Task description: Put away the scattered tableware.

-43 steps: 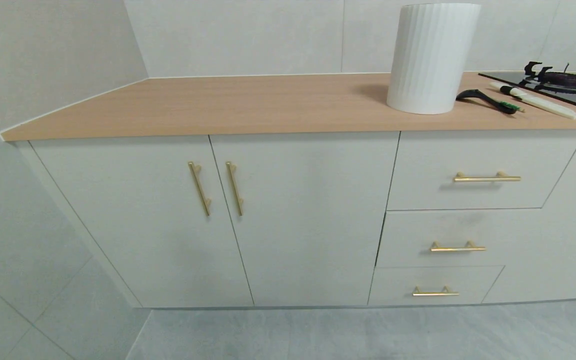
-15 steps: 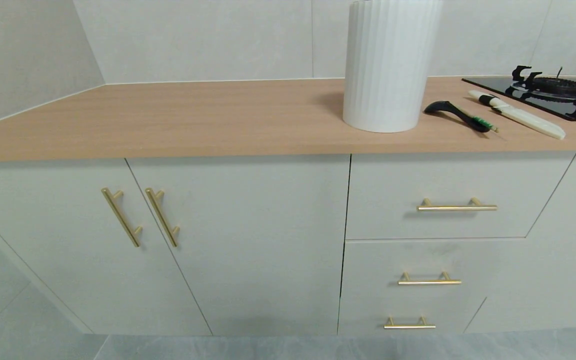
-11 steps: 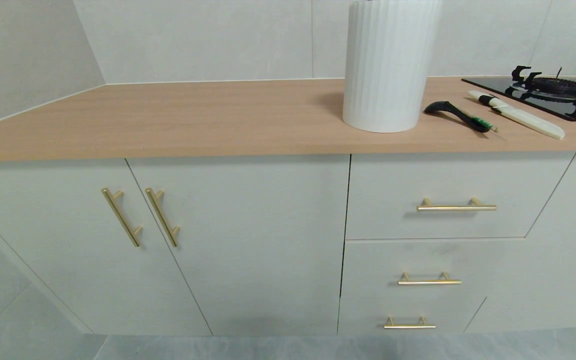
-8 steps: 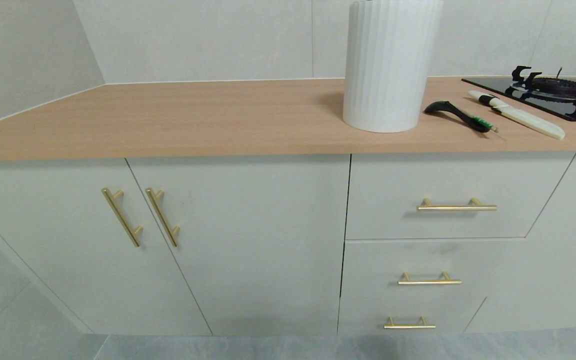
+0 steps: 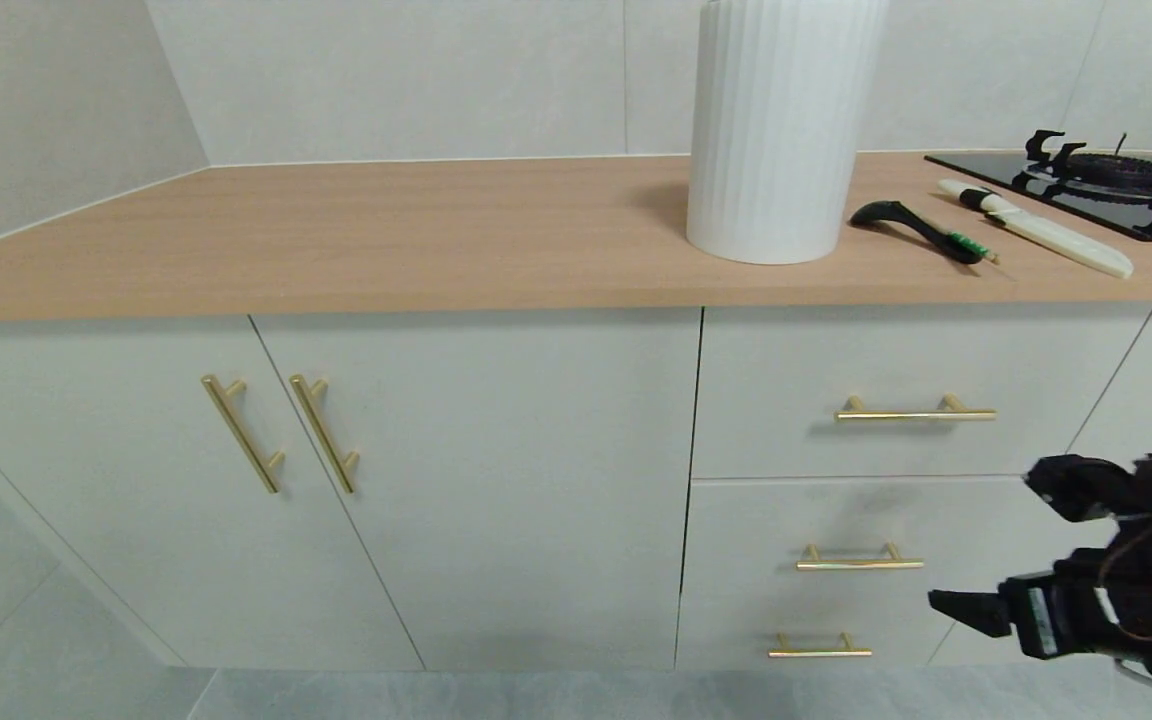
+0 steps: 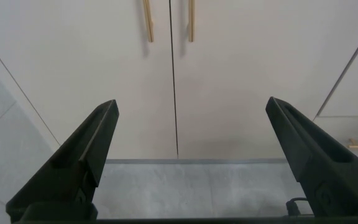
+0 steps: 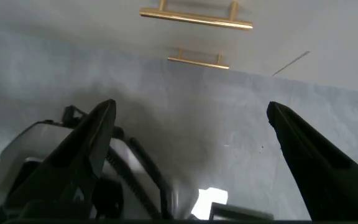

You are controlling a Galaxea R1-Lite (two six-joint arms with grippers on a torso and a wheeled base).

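Note:
On the wooden counter [image 5: 386, 230] stands a tall white ribbed holder [image 5: 774, 130]. Just right of it lie a black utensil with a green tip [image 5: 921, 232] and a cream knife with a black band [image 5: 1036, 230]. My right gripper [image 5: 986, 540] hangs open and empty low at the right, in front of the lower drawers and well below the counter. In the right wrist view the right gripper [image 7: 190, 107] points down at the floor and the two lower drawer handles [image 7: 196, 18]. My left gripper [image 6: 191, 104] is open and empty, facing the cabinet doors [image 6: 229, 93].
A black gas hob [image 5: 1106, 180] sits at the counter's far right. Below it are three drawers with gold handles [image 5: 914, 412] on the right and two doors with gold handles [image 5: 241, 432] on the left. Walls close the counter's back and left.
My right gripper has come into the head view at the lower right within the last half second. Earlier the camera moved closer and to the right; the things on the counter stayed put.

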